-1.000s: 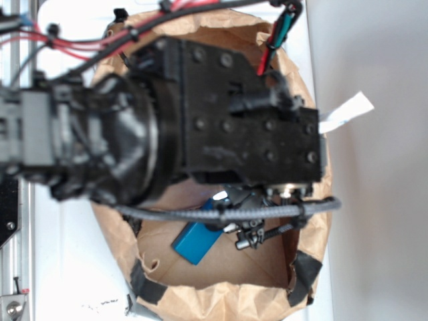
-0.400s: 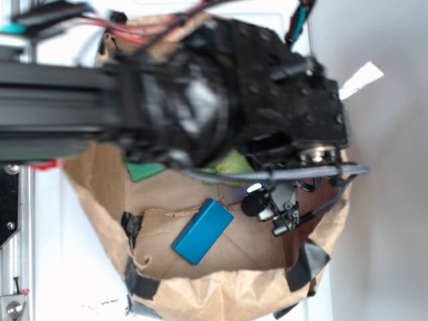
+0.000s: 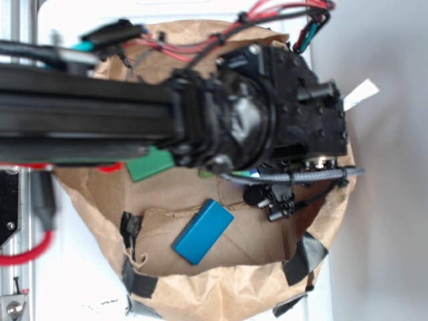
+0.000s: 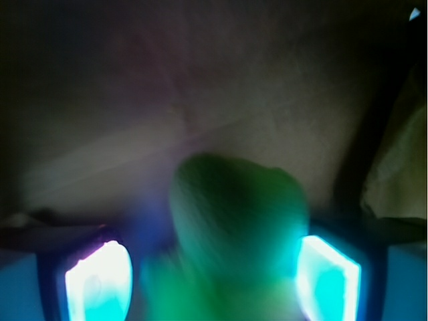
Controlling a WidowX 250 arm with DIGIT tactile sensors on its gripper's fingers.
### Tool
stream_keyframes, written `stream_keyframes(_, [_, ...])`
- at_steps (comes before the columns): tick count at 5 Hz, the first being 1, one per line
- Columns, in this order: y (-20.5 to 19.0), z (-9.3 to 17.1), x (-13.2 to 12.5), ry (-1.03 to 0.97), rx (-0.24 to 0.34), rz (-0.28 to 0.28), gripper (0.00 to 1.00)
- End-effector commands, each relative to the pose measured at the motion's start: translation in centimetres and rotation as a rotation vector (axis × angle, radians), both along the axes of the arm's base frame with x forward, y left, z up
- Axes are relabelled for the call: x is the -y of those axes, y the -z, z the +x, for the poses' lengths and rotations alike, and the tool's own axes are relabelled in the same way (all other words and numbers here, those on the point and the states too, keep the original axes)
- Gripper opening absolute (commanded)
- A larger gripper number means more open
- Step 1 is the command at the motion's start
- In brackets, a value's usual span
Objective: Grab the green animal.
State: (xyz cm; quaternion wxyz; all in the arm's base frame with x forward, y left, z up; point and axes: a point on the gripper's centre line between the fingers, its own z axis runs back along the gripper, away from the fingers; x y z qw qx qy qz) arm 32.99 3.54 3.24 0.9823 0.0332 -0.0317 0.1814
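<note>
Overhead, the black arm (image 3: 134, 117) spans the exterior view from the left edge to right of centre and covers most of the upper half of the brown paper bag (image 3: 221, 291). The bag lies opened out on the white worktop (image 3: 73, 281), with its torn rim patched by black tape at the lower left and lower right edges. Its right rim sits near the right edge of the worktop, beside the grey wall.

A blue block (image 3: 202, 231) lies tilted on the paper, toward the lower middle of the bag, with bare paper around it on all sides. A flat green block (image 3: 151, 164) shows partly under the arm, near the bag's left rim.

The end effector (image 4: 214, 274) is open: in the wrist view its two glowing cyan fingers (image 4: 100, 281) stand apart at the lower left and lower right. The green animal (image 4: 234, 227) sits between them, blurred; contact with either finger cannot be determined. Beyond it lies bare brown paper up to a dark fold at the right.
</note>
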Motion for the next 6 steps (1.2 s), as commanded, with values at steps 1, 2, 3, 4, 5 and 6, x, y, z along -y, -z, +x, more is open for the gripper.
stream_keyframes(1, [-0.7,1.1,0.0,0.006,0.058,0.026,1.00])
stream_keyframes(2, [-0.6,1.0,0.0,-0.004,0.052,0.027,0.00])
stream_keyframes(3, [-0.9,1.0,-0.1,0.010,0.061,0.043,0.00])
stream_keyframes(4, [-1.3,1.0,-0.1,0.019,0.063,0.035,0.00])
stream_keyframes(5, [-3.9,0.3,0.1,0.030,0.058,0.011,0.00])
stream_keyframes(6, [-6.3,-1.3,0.7,0.071,0.050,-0.036,0.00])
